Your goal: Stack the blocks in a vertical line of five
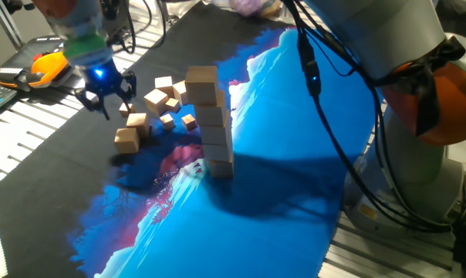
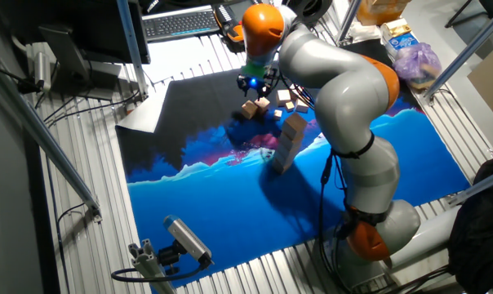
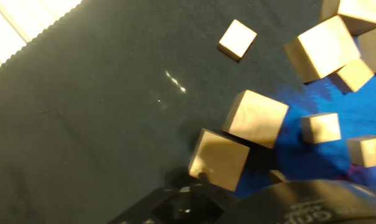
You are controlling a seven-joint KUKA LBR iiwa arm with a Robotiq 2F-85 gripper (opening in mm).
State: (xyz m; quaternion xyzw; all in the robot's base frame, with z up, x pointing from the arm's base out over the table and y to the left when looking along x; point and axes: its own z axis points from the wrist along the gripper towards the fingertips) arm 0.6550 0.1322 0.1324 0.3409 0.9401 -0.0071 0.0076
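A leaning tower of several light-tan wooden blocks [image 1: 214, 127] stands on the blue part of the mat; it also shows in the other fixed view [image 2: 286, 143]. Several loose blocks lie left of it, among them two near ones [image 1: 133, 121] [image 1: 126, 139]. My gripper [image 1: 109, 99] hovers open and empty over the black cloth, left of and a little above the loose blocks, also seen in the other fixed view [image 2: 250, 88]. In the hand view two blocks [image 3: 219, 158] [image 3: 256, 118] lie just beyond a dark finger [image 3: 175, 202] at the bottom edge, with more blocks [image 3: 322, 48] to the right.
The black cloth [image 1: 71, 154] and the blue area are parts of one printed mat [image 1: 279, 154]. An orange-and-black device [image 1: 44, 66] lies at the far left, a keyboard [image 2: 181, 23] beyond the cloth. Cables and the arm's base [image 1: 418, 193] stand to the right of the tower.
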